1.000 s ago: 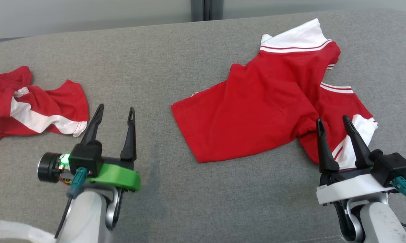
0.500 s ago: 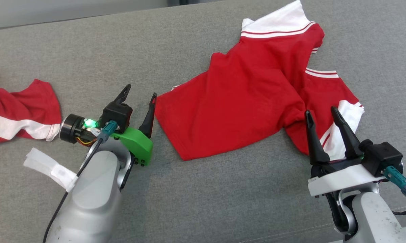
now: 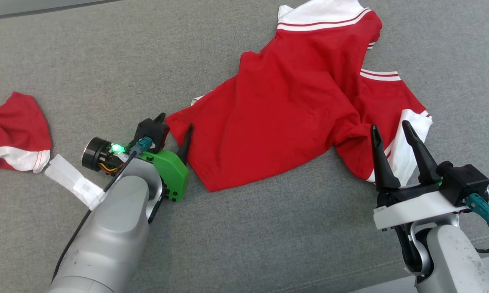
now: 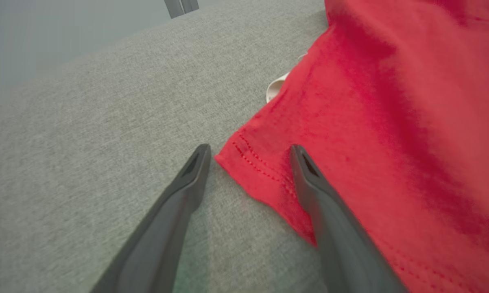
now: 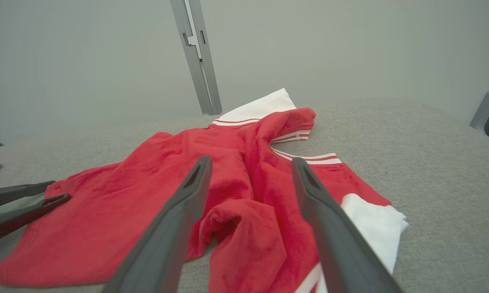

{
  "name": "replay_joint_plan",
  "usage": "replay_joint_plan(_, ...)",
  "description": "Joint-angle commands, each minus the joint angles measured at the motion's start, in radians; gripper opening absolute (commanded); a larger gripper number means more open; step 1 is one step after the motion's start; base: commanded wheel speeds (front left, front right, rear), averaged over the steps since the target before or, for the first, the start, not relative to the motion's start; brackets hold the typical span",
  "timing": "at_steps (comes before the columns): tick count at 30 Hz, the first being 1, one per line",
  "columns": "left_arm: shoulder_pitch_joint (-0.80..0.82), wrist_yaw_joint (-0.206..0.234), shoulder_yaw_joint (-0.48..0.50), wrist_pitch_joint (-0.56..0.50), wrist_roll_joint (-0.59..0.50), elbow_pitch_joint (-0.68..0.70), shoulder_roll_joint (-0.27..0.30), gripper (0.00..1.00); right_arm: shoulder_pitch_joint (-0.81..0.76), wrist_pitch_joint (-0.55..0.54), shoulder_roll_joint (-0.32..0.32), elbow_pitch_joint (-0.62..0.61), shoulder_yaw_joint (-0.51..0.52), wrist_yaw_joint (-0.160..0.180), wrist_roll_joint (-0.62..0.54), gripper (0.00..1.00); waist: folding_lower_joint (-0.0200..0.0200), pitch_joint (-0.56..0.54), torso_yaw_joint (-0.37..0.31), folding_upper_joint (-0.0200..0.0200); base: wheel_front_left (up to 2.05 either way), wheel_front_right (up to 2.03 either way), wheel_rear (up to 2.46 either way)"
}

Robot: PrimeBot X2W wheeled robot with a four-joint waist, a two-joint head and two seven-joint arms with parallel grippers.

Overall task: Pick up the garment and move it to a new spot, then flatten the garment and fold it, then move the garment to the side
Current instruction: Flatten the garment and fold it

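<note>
**A:** Where are the two claws now?

**B:** Nearest to us, the right gripper (image 3: pixel 390 126) has its fingers apart and holds nothing. It hangs over the near right part of the red shirt (image 3: pixel 285 110), just by the white sleeve band (image 3: pixel 395 150). The left gripper (image 4: pixel 249 150) is also spread and empty. It is low over the grey cloth surface (image 3: pixel 269 236), and the hem corner (image 4: pixel 244 160) of the shirt lies between its fingers.

**A:** How should it take the shirt well?

**B:** I think the left one should go a little more forward, so that the stitched corner comes deep between the fingers, and only then close. The right one should choose a flat edge and not the bunched fold (image 5: pixel 236 219) in front of it, otherwise it lifts a lump.

**A:** And farther away?

**B:** The shirt lies crumpled across the surface, with its white collar end (image 3: pixel 317 12) at the far side. In my opinion both arms must rise together, high enough that this end does not drag. A second red garment (image 3: pixel 12 134) lies well apart on the left, so the new spot should be away from it.
</note>
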State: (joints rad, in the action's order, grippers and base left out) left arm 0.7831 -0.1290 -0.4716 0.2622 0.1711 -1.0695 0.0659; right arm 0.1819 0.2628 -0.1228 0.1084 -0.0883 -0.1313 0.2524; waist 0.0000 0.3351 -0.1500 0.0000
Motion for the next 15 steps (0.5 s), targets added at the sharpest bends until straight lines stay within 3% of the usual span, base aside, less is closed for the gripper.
replay_joint_plan(1,0.005,-0.001,-0.018,-0.006,0.015,-0.021,-0.002,1.00,0.012,0.003,-0.002,0.003,0.001,0.001,0.001,1.00,0.0000,0.002,-0.001,0.0000,0.00,0.00,0.00)
replay_joint_plan(2,0.012,-0.001,-0.032,-0.006,0.031,-0.030,-0.004,0.82,0.013,0.003,-0.001,0.002,0.001,0.001,0.001,1.00,0.0000,0.003,-0.001,0.0000,0.00,0.00,0.00)
replay_joint_plan(3,0.017,-0.001,-0.049,-0.006,0.041,-0.036,-0.006,0.05,0.013,0.003,0.000,0.000,0.000,0.001,0.000,1.00,0.0000,0.004,0.000,0.0000,0.00,0.00,0.00)
replay_joint_plan(4,0.020,-0.001,-0.070,-0.008,0.052,-0.045,-0.008,0.00,0.014,0.003,0.000,-0.001,-0.001,0.001,-0.001,1.00,0.0000,0.004,0.000,0.0000,0.00,0.00,0.00)
replay_joint_plan(9,0.082,-0.001,-0.109,-0.002,0.104,-0.040,-0.004,0.00,0.017,0.003,-0.005,-0.014,0.004,0.001,0.000,1.00,0.0000,0.009,0.007,0.0000,0.00,0.00,0.00)
replay_joint_plan(15,0.228,-0.001,-0.066,0.002,0.125,0.048,0.072,0.00,0.018,0.003,-0.018,-0.027,0.031,0.001,0.001,1.00,0.0000,0.028,0.014,0.0000,0.00,0.00,0.00)
